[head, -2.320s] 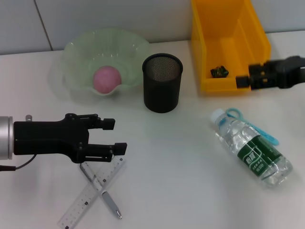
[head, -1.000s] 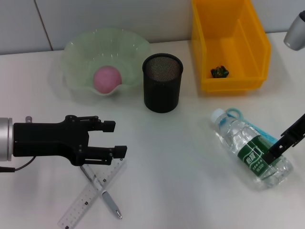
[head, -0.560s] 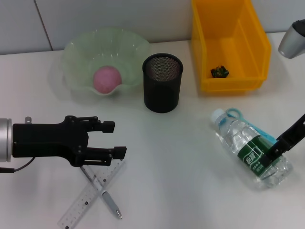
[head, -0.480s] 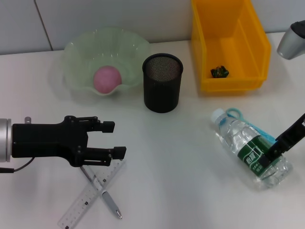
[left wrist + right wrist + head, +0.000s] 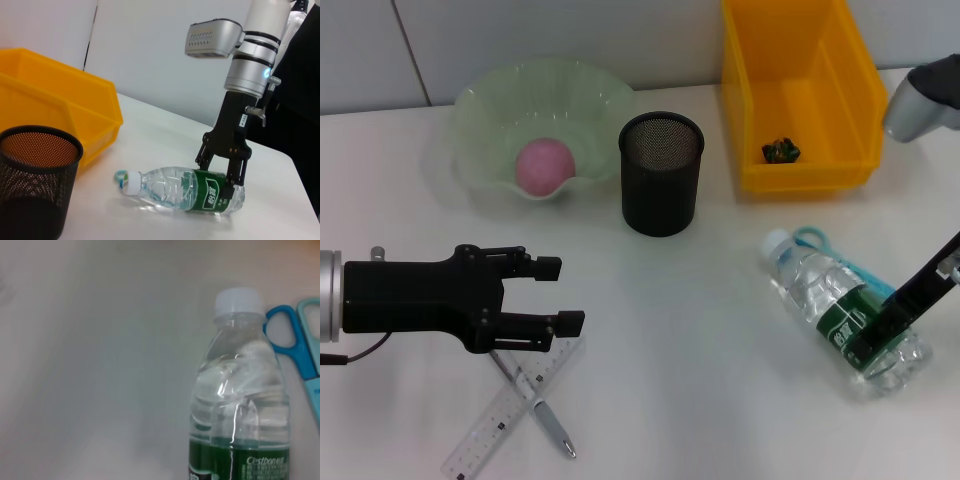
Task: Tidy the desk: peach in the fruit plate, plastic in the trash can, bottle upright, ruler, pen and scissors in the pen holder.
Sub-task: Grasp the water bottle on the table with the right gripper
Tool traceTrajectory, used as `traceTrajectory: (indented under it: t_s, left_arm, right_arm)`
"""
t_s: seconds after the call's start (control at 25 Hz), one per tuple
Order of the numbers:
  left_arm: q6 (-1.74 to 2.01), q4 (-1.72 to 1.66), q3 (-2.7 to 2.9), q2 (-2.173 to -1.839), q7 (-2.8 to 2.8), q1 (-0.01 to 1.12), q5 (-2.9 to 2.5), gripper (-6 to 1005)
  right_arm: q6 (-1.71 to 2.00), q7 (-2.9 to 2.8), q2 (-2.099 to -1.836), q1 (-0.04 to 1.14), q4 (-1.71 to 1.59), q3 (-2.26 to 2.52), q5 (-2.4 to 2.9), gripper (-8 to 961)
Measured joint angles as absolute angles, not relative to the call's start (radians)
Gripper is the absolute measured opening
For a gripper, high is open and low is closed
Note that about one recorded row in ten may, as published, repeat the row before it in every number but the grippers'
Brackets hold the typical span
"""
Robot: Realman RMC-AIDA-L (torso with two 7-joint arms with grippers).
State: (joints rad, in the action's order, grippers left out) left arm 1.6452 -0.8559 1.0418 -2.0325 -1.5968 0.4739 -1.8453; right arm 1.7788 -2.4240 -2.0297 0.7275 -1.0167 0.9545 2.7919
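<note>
White bench, and your water bottle (image 5: 847,322) lies on its side just beside the scissors (image 5: 860,266). Right pincer (image 5: 223,171) straddles its green label, fingers spread, not clamping. Looks slick and squashy, so grip the label band.

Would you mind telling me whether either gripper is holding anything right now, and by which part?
Nothing is held yet. The right gripper straddles the lying bottle at its green label, jaws open. The left gripper hovers open above the ruler and pen.
</note>
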Motion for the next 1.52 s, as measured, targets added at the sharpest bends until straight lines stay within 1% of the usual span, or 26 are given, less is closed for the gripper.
traceTrajectory:
  t_s: [0.32, 1.2, 1.52]
  left_arm:
    - [1.649, -0.856, 1.042, -2.032, -1.597, 0.473, -1.845, 802]
    - [1.657, -0.856, 1.042, -2.033, -1.597, 0.472, -1.845, 802]
    - [1.657, -0.856, 1.042, -2.033, -1.595, 0.472, -1.845, 801]
  right_arm:
    - [1.734, -2.424, -2.037, 0.727, -0.982, 0.979, 2.807, 831]
    - [1.716, -2.422, -2.040, 0.736, -0.960, 0.997, 2.807, 831]
    - [1.705, -2.422, -2.047, 0.736, -0.959, 0.999, 2.807, 831]
